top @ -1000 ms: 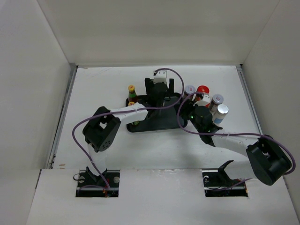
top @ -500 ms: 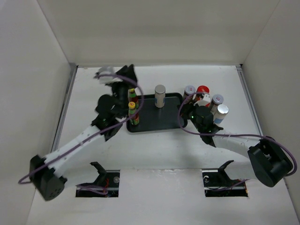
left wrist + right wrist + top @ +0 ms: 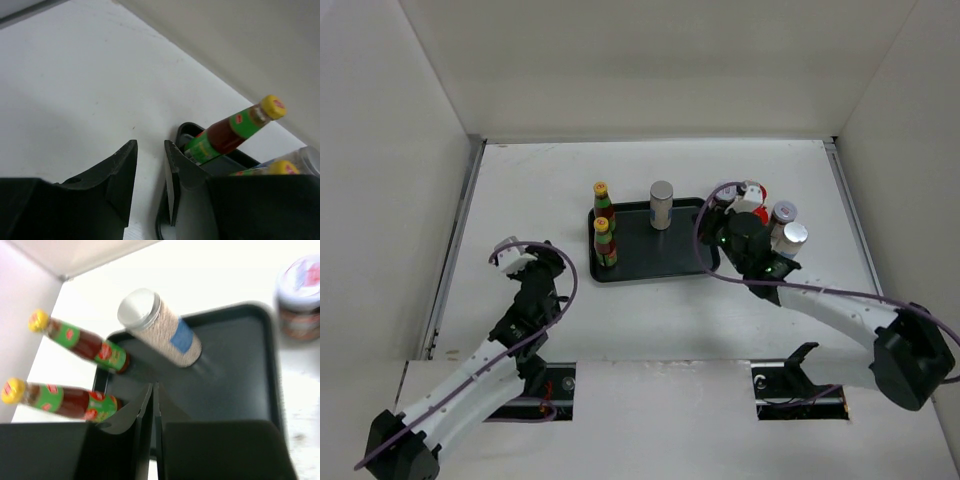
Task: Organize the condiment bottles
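This looks like a robotics lab cell — not a kitchen. The white bench (image 3: 650, 315) is boxed in by plain white panel walls (image 3: 650, 70) along its far edge and both side edges. Two white-and-black robot arms, the left arm (image 3: 470, 375) and the right arm (image 3: 830, 310), are mounted in cut-outs of a white board (image 3: 660, 420) along the near edge, trailing loose purple cables (image 3: 574, 272). The condiment bottles (image 3: 604, 245) around a black tray (image 3: 670, 262) are the one kitchen touch.

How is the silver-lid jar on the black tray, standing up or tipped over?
Standing up. From above, the jar shows its round silver lid on top, and its bottom sits flat on the tray.
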